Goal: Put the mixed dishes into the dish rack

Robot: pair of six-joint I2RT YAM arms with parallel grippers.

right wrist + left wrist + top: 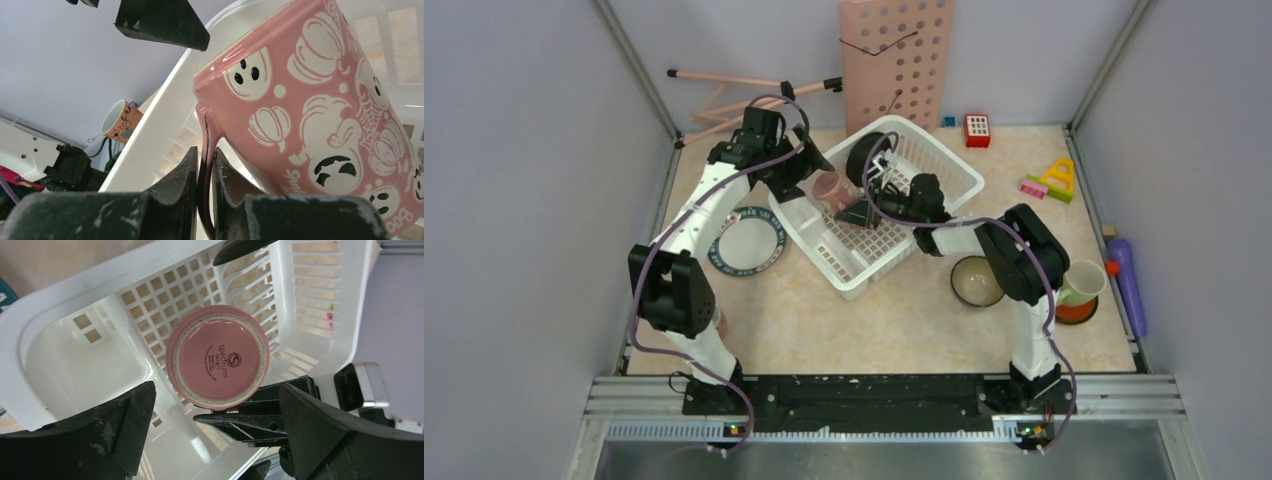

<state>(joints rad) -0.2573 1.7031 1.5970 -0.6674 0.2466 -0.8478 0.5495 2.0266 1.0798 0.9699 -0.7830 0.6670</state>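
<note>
So that the pink cup [310,115] seats inverted in the dish rack [75,305], the right claw [204,165] pinches its handle, left claw [217,390] open.

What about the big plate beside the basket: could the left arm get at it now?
Probably yes: the left gripper is open and empty, and the plate lies uncovered on the table close beside that arm, outside the basket.

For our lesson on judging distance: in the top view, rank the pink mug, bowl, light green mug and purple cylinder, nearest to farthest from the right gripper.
1. Pink mug, held by the right gripper.
2. Bowl, right of the dish rack.
3. Light green mug, farther right.
4. Purple cylinder, right edge.
</note>
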